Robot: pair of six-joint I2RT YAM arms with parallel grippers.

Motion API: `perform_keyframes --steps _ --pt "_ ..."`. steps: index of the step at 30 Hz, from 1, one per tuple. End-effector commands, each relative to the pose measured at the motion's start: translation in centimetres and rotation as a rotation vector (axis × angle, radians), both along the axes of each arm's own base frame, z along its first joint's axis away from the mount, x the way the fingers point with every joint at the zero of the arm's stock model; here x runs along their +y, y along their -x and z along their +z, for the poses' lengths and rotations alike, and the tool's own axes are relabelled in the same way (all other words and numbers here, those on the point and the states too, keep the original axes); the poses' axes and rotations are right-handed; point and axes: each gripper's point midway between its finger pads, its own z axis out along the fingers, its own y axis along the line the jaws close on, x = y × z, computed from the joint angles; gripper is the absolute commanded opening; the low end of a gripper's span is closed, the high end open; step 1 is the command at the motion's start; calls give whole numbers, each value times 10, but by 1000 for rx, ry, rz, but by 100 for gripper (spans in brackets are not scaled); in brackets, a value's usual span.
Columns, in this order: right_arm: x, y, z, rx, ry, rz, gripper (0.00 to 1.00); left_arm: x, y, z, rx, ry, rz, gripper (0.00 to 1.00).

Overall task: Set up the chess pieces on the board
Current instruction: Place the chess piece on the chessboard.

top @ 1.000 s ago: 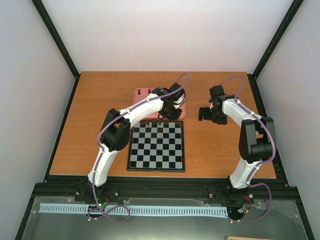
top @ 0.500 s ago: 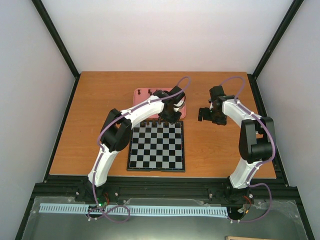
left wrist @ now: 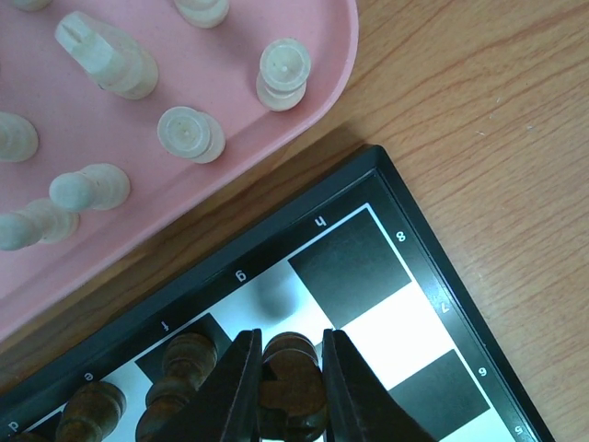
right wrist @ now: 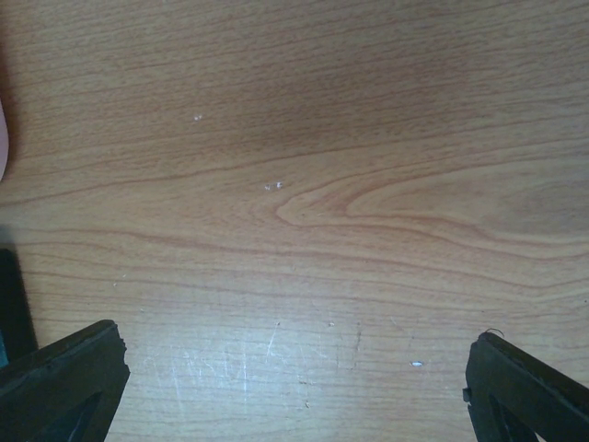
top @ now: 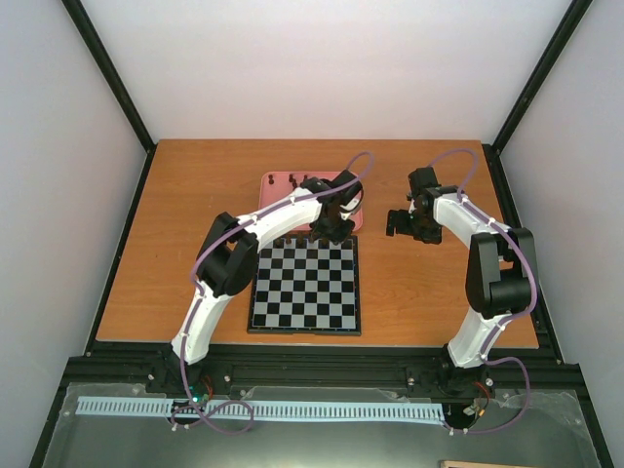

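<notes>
One dark chess piece [left wrist: 293, 382] pinched in left pincer [left wrist: 290, 343], over board [left wrist: 405, 304] far row, right side. Right pincer [right wrist: 294, 368] gapes, idle. Light, stiff, slick, tippy: you grip mid-stem, gently, upright.

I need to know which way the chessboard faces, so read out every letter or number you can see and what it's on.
"e f g h": upside down on the border of the chessboard, along the edge nearest the pink tray.
"8 7 6 5": on the same border, down the adjoining side.
A further letter before "e" is "d", by the picture's edge.
Top view: the border markings are too small to read.
</notes>
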Motion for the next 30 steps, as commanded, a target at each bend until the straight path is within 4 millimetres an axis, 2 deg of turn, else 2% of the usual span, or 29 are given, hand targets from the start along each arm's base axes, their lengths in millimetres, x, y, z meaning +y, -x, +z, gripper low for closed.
perform_keyframes --steps 1,9,16,30 --pt "1 -1 4 -19 2 3 100 -10 2 -9 2 1 -23 1" --pt "1 0 1 -14 1 6 100 -9 -1 -14 -2 -12 -21 2" --pt "2 0 0 -12 -2 8 100 -11 -4 -15 -7 -15 -19 12" --pt "1 -1 -1 -10 0 10 100 -12 -11 -8 -34 -20 -18 17"
